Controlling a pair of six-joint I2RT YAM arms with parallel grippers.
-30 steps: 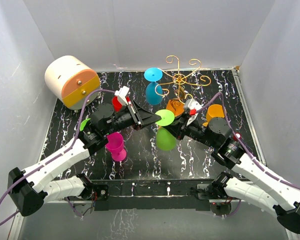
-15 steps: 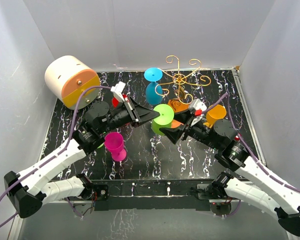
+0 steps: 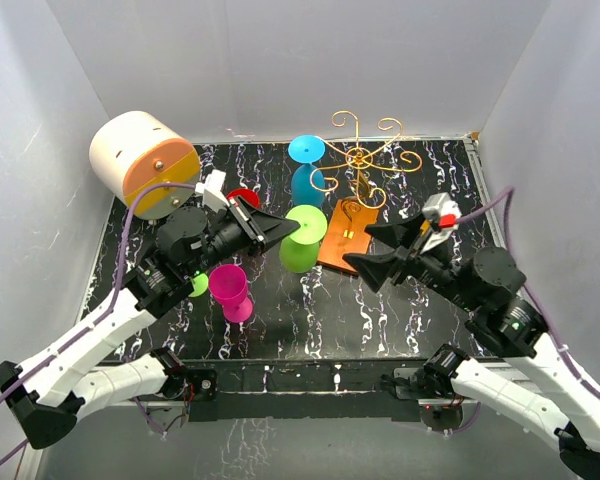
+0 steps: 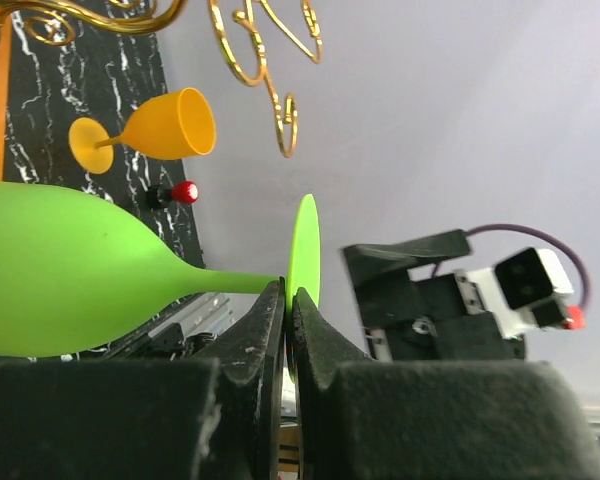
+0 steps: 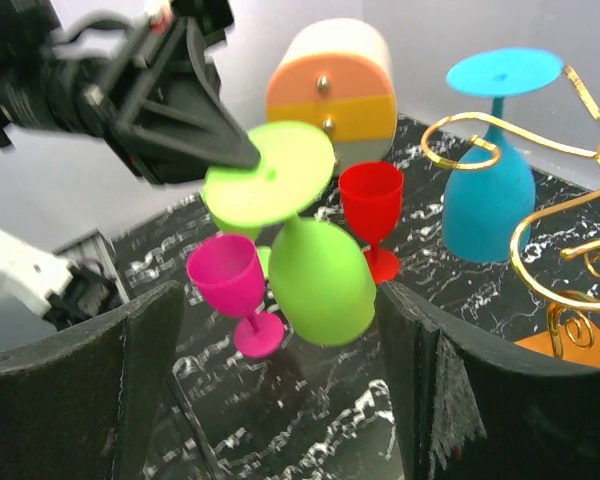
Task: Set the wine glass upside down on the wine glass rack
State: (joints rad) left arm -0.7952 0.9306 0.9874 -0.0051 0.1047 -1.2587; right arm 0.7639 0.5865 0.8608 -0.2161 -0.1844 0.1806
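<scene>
A lime green wine glass [image 3: 300, 250] hangs above the table with its foot [image 4: 305, 250] up and its bowl [image 5: 318, 282] down, slightly tilted. My left gripper [image 3: 292, 228] is shut on the rim of that foot, both fingers [image 4: 265, 330] pinching the disc. My right gripper [image 3: 364, 248] stands open a little to the right of the glass, touching nothing; in its wrist view the bowl shows between its fingers [image 5: 140, 370] but further off. The wine glass rack [image 3: 361, 157], gold scrolled wire on an orange-brown base [image 3: 342, 236], stands behind, right of the glass.
A blue glass [image 3: 306, 172] hangs upside down on the rack's left arm. A pink glass [image 3: 230, 290] and a red glass [image 3: 244, 197] stand near my left arm. An orange glass [image 4: 158, 128] stands upright. A cream-and-orange cylinder [image 3: 144, 163] sits at the back left.
My right gripper let go of the green glass, opened wide and drew back to the right. My left gripper closed on the foot and carried the glass slightly left.
</scene>
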